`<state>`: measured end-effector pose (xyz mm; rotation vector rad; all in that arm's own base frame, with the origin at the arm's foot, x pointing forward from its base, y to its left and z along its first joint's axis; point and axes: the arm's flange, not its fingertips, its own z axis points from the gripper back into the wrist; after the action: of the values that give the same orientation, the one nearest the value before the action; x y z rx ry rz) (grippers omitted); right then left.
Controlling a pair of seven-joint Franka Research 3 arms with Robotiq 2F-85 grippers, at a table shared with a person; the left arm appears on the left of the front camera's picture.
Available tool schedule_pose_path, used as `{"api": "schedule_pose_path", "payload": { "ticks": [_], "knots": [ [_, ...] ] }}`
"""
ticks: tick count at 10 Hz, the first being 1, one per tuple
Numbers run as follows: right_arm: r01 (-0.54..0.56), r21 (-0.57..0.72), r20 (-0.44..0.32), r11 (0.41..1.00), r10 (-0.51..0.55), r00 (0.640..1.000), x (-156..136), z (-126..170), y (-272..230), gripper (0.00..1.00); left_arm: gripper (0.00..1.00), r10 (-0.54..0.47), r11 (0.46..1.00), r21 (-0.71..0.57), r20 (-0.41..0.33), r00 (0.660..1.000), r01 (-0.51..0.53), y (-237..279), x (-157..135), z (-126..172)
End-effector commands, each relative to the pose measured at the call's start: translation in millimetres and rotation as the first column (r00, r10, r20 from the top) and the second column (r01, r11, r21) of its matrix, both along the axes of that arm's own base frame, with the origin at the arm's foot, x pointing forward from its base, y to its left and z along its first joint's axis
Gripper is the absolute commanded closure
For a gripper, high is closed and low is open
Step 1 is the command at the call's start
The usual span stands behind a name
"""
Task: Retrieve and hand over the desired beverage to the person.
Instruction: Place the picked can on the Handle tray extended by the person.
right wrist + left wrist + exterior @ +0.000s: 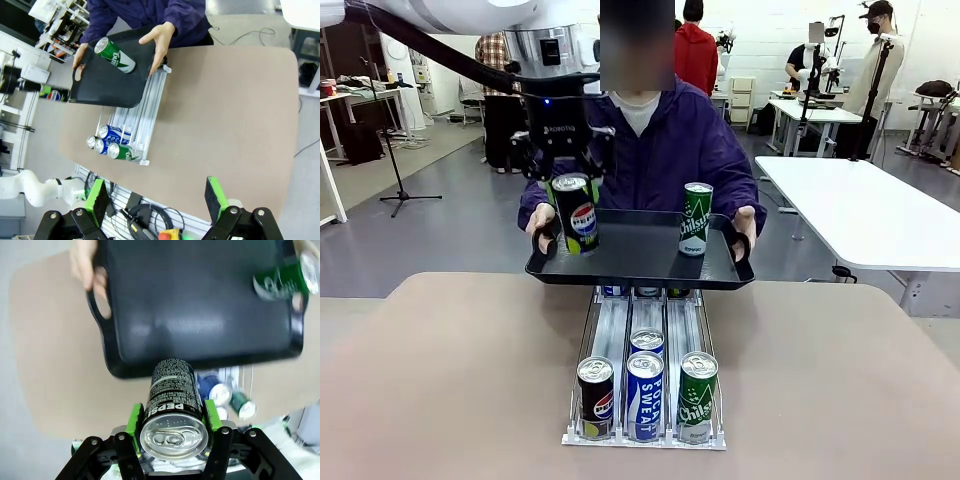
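My left gripper (172, 426) has its jaws clamped on the Pepsi can (576, 213), upright over the left end of the black tray (640, 255) that the person (660, 150) holds in both hands above the can rack (645, 385) on the tabletop (450, 380). A green Chilsung can (695, 218) stands on the tray's right side. My right gripper (157, 200) hangs high over the tabletop, jaws spread wide, holding nothing.

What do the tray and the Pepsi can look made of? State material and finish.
Tray: apparently moulded plastic, semi-matte black, with soft reflections and cut-out handles. Pepsi can, clamped in the left hand: metal, likely aluminium, with a bare silvery pull-tab lid and glossy black printed wall.
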<state>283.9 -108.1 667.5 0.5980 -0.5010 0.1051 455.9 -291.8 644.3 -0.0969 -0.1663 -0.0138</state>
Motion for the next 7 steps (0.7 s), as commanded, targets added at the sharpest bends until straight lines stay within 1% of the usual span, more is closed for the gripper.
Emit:
{"api": "schedule_pose_path", "payload": {
  "ticks": [1, 4, 5, 7],
  "knots": [
    [-0.002, -0.004, -0.001, 1.000, 0.002, 1.000, 2.1, 0.3, -0.1, 0.00, 0.41, 0.088, 0.996, 0.010, 0.050, 0.995, -0.089, -10.8, 28.8, 20.1],
    [-0.002, -0.004, -0.001, 1.000, 0.002, 1.000, 2.1, 0.3, -0.1, 0.00, 0.41, 0.112, 0.994, 0.002, 0.052, 0.992, -0.112, -9.0, 41.2, 20.9],
    [-0.002, -0.004, -0.001, 1.000, 0.002, 1.000, 2.1, 0.3, -0.1, 0.00, 0.41, 0.084, 0.996, -0.009, 0.040, 0.996, -0.083, 2.8, 41.2, 10.4],
    [-0.002, -0.004, -0.001, 1.000, 0.002, 1.000, 2.1, 0.3, -0.1, 0.00, 0.41, 0.084, 0.996, -0.009, 0.040, 0.996, -0.083, 2.8, 41.2, 10.4]
  ]
}}
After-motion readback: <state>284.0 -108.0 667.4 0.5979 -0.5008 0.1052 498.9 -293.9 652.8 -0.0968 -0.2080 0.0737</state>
